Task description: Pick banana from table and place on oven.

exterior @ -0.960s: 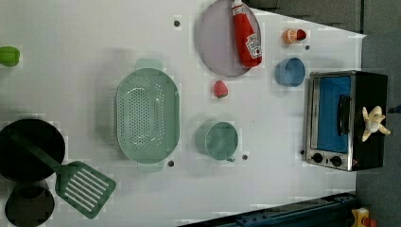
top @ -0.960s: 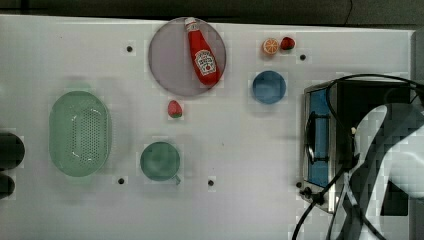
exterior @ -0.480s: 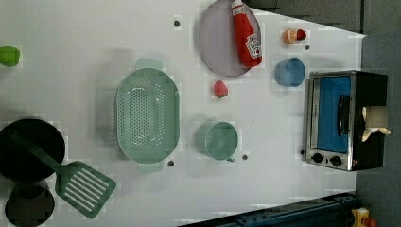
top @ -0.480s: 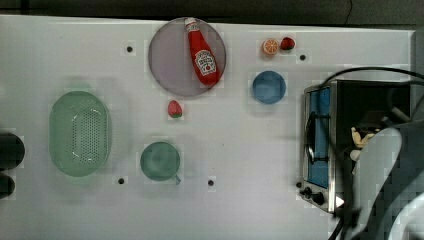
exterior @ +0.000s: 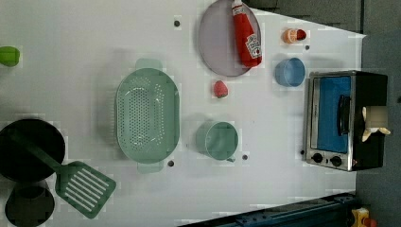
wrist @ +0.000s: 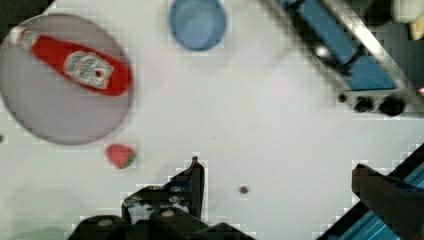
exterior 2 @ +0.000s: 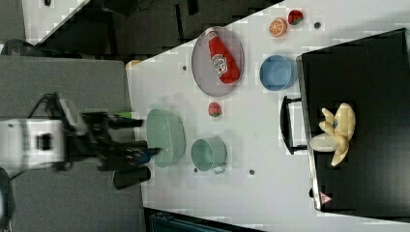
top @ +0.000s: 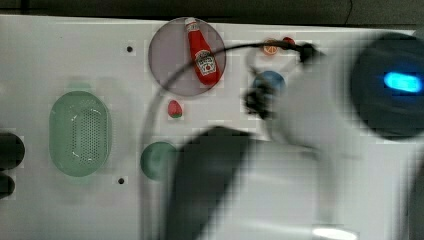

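Observation:
The pale banana [exterior 2: 338, 132] lies on the black top of the oven [exterior 2: 367, 72], free of the gripper; in the left view the banana [exterior: 375, 123] rests on the oven [exterior: 338, 120] at the table's [exterior: 71, 28] right end. My gripper [exterior 2: 145, 137] hangs open and empty far from it, at the right view's left, high above the table. In the wrist view the open gripper [wrist: 285, 185] looks down on bare table, with one finger [wrist: 194, 181] dark at the edge, the oven [wrist: 350, 60] off to one side and the banana [wrist: 407, 11] at the corner.
A grey plate [exterior: 222, 40] holds a red ketchup bottle [exterior: 246, 33]. Nearby are a blue bowl [exterior: 289, 72], a strawberry [exterior: 219, 89], a green cup [exterior: 217, 139], an orange slice [exterior: 289, 35], and a black pan [exterior: 28, 149] with a green spatula [exterior: 85, 182]. My blurred arm [top: 310, 165] covers the top view's lower right.
The arm has swung off the oven and up, and now blocks much of the top view. The banana stays on the oven. The gripper remains open.

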Controlling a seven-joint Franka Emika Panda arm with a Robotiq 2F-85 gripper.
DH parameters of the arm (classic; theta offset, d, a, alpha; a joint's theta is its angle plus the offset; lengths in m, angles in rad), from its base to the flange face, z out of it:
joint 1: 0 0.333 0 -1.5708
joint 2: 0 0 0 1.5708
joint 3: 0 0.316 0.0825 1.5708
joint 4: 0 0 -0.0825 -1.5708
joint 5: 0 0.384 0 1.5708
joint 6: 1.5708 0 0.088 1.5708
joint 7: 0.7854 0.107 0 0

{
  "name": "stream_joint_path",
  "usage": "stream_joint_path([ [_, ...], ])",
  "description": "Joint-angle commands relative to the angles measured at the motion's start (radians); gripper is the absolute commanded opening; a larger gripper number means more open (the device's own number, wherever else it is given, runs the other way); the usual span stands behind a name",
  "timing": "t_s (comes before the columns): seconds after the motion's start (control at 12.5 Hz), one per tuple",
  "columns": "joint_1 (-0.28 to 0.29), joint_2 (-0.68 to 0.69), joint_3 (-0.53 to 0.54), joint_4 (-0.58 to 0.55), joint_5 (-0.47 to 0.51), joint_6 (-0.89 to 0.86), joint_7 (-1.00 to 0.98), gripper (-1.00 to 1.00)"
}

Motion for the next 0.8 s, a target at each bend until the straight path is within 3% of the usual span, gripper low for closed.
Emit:
stream_joint_path([
  [0.08, 0.04, -0.006, 0.079, -0.022, -0.012, 0.025, 0.35, 1.0],
  [0.8, 0.038, -0.018, 0.083, -0.022, -0.012, 0.038, 0.362, 1.0],
])
